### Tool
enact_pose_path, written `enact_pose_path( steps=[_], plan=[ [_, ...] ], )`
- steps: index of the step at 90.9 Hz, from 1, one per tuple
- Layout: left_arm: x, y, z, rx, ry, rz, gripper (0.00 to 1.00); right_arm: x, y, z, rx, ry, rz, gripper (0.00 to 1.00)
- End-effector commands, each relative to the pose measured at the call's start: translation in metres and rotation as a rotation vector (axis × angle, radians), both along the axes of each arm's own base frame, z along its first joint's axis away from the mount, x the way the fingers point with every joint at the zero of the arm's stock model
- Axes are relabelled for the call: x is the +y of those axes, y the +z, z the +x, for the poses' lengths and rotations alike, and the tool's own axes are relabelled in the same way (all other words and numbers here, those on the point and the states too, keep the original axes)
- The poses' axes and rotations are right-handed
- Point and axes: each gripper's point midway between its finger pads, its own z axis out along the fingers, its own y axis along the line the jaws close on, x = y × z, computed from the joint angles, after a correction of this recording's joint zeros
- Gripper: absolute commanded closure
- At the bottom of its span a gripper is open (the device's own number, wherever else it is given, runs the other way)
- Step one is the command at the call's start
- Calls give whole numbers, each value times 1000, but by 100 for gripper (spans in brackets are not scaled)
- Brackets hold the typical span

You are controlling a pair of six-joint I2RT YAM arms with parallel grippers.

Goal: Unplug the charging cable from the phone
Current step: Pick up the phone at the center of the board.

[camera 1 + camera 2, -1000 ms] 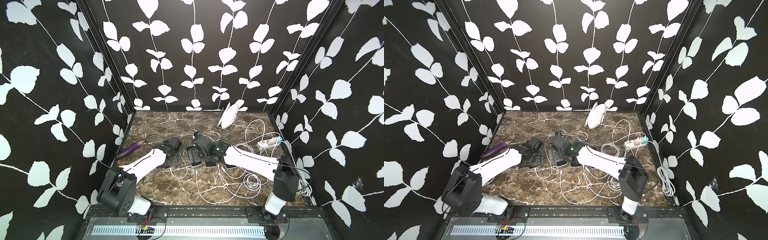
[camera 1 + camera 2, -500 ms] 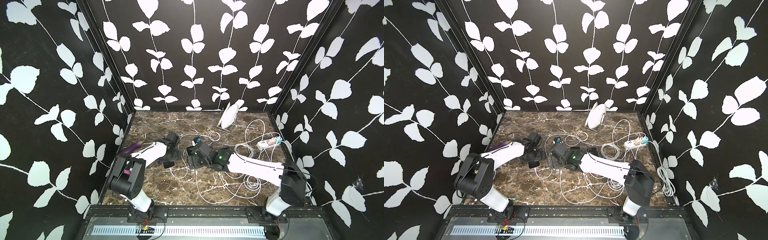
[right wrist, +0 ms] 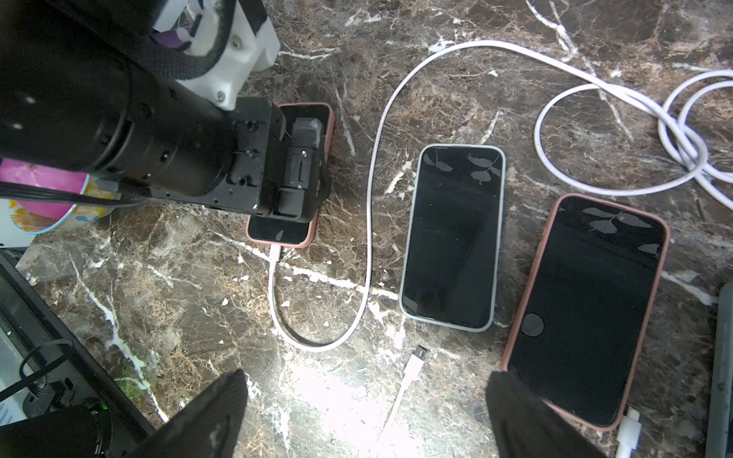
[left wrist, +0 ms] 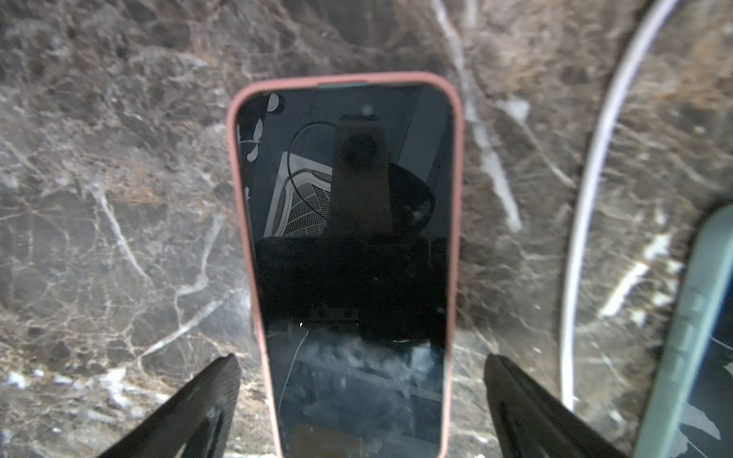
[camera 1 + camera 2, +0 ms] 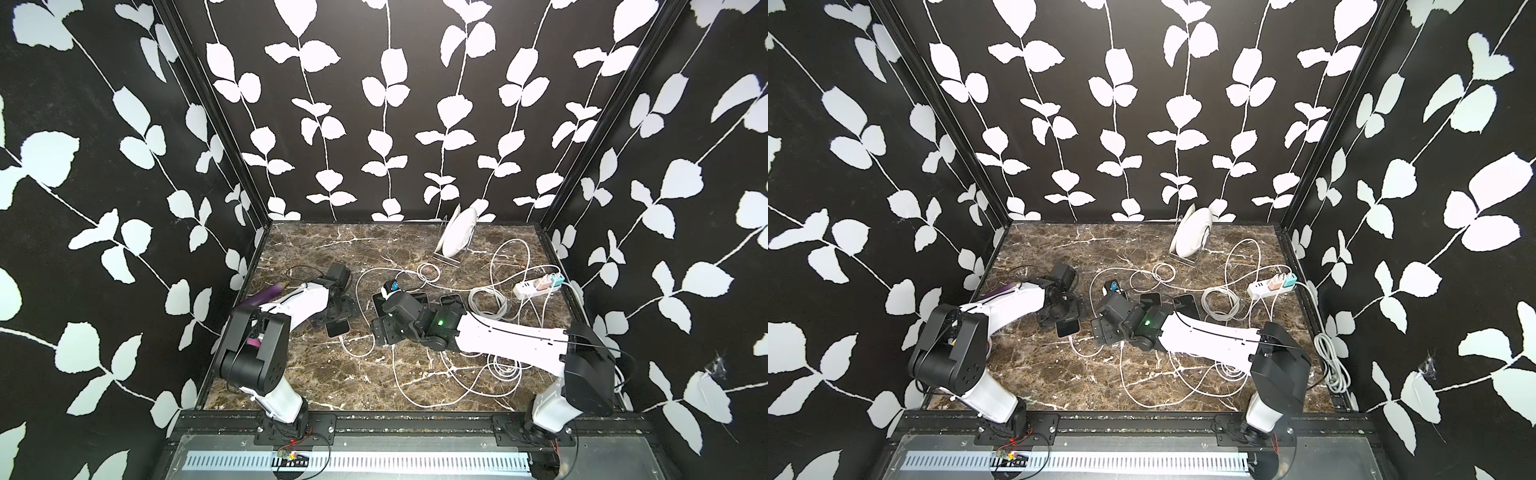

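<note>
**Bracing the pink-cased phone before pulling its plug**

Left end effector (image 4: pixel 361 396) spread wide, straddling the pink-cased phone (image 4: pixel 349 253) without gripping it. Right end effector (image 3: pixel 365 412) likewise wide open, empty, hovering over bare worktop (image 3: pixel 198 301) just beside that phone's plugged end. White charging cable (image 3: pixel 273 277) seated in the phone's end nearest the right end effector, then looping away past a grey-cased phone (image 3: pixel 452 238). Loose plug (image 3: pixel 416 357) lying unattached beyond the loop, next to the grey-cased phone.

Best done, judging from this: close the left end effector on the pink-cased phone's long edges, or press it flat, to stop sliding. Bring the right end effector onto the rigid plug body, not the soft cord. Pull straight along the phone's length, no sideways bending. Avoid snagging the loop or the neighbouring phones.
</note>
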Motion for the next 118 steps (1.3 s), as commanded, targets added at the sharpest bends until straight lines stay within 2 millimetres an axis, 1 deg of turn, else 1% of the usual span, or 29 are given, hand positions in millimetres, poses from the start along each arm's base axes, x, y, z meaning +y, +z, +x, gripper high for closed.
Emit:
enact_pose_path(
  steps=[1,11,26,35,40,50,63,74,79,86,88,89,92,98,100,101,102,111,118],
  plan=[
    [1,1,3,-2,-12,-13,2,7,7,0,-22,5,21,3],
    [-2,-8,3,25,-28,-23,2,8,8,0,-23,7,27,3],
    [1,-20,1,38,-19,-11,2,8,7,-1,-20,9,25,3],
    [2,-25,1,52,-17,-2,3,8,4,-2,-18,11,18,4],
    [3,-27,2,59,-13,4,6,8,2,-2,-17,11,16,6],
    [3,-28,3,77,-16,16,14,10,-4,-3,-11,14,7,10],
    [4,-28,3,79,-21,21,35,16,-8,-5,-2,22,10,13],
    [3,-30,2,83,-22,18,49,23,-17,-9,-1,44,-16,14],
    [3,-29,2,82,-19,13,56,28,-22,-11,-8,62,-39,15],
    [2,-26,1,76,-20,6,61,38,-33,-16,-16,95,-74,16],
    [2,-24,1,71,-19,4,62,41,-37,-18,-17,106,-86,16],
    [2,-24,1,70,-18,4,62,41,-43,-19,-14,112,-100,16],
    [2,-22,1,68,-17,1,63,52,-40,-19,-22,128,-96,17],
    [0,-16,1,58,-16,-8,66,66,-50,-23,-33,160,-112,18],
    [0,-13,2,52,-15,-12,67,68,-53,-24,-32,166,-117,18],
    [0,-12,2,51,-14,-14,67,73,-57,-25,-31,176,-117,19],
    [-1,-11,2,49,-14,-16,67,73,-57,-25,-31,176,-117,19],
    [-1,-1,4,29,-16,-24,69,95,-68,-30,-35,218,-98,20],
    [-1,5,3,24,-18,-23,70,109,-77,-31,-43,230,-102,25]
  ],
)
